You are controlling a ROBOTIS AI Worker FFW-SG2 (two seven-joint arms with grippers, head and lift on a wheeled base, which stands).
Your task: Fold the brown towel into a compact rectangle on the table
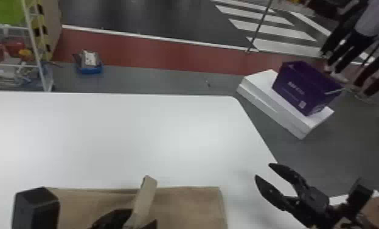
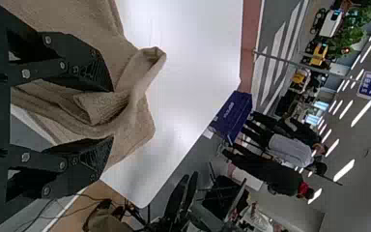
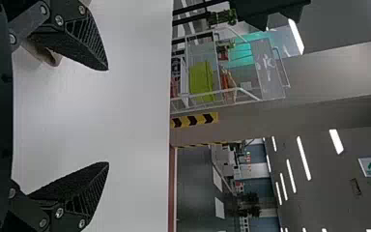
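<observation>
The brown towel (image 1: 191, 204) lies on the white table at the bottom of the head view, a narrow fold of it standing up beside my left gripper (image 1: 114, 217). Around a bunched, raised part of the towel (image 2: 135, 96), the fingers of my left gripper (image 2: 112, 113) are apart in the left wrist view. Off the towel's right side, near the table's right edge, my right gripper (image 1: 263, 170) is open and holds nothing. A bit of towel (image 3: 53, 58) shows behind one finger of the right gripper (image 3: 108, 116) in the right wrist view.
The white table (image 1: 130, 131) stretches away beyond the towel, its right edge slanting past my right gripper. On the floor past that edge, a purple box (image 1: 304, 88) stands on a white slab (image 1: 258, 94). A wire rack (image 1: 33, 45) stands behind at left.
</observation>
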